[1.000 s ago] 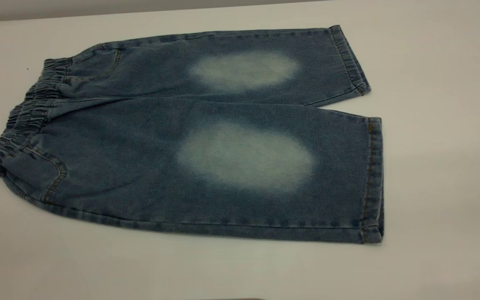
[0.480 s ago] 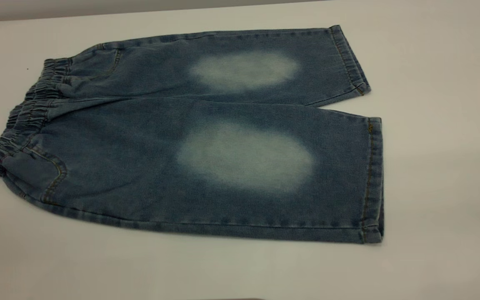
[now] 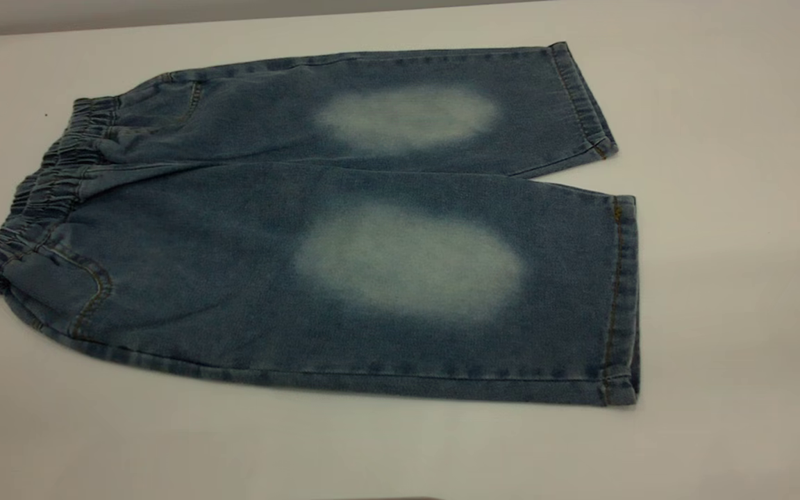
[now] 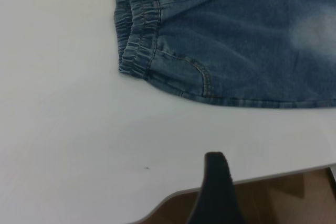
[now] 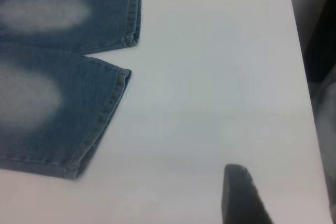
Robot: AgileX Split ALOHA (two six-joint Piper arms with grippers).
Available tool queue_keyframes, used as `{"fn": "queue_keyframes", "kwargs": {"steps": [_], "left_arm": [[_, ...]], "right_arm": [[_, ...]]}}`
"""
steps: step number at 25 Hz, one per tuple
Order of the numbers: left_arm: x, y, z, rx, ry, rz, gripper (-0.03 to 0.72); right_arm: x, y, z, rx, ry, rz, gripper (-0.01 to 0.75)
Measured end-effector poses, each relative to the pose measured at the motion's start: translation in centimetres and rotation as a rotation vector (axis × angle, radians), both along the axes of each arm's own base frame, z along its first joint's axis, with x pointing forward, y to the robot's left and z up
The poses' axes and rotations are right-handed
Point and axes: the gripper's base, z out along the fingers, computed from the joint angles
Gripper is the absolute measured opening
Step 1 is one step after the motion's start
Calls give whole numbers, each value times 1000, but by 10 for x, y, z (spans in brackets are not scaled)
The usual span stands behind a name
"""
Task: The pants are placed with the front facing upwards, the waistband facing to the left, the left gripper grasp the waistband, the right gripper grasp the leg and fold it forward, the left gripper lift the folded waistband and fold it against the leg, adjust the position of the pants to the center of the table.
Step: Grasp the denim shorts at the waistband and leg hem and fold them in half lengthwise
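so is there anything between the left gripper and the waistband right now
No. In the left wrist view only bare white table lies between the left gripper and the waistband.

No text, label, brand, number or sign can be read anywhere.

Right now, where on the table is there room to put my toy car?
The table is bare right of the leg cuffs, along the near edge below the pants, and left of the waistband. The pants fill the middle.
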Motion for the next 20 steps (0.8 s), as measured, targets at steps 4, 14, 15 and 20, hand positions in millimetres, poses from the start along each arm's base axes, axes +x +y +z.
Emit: {"fn": "queue_keyframes", "kwargs": {"steps": [4,14,15,20], "left_arm": [[0,0,0,0,0,0,496],[0,0,0,1,0,0,496],[0,0,0,1,0,0,496],[0,0,0,-13,0,9,496]], "right_arm": [[0,0,0,0,0,0,297],[0,0,0,0,0,0,297],[0,0,0,0,0,0,297],[1,3,0,17,14,26,297]]}}
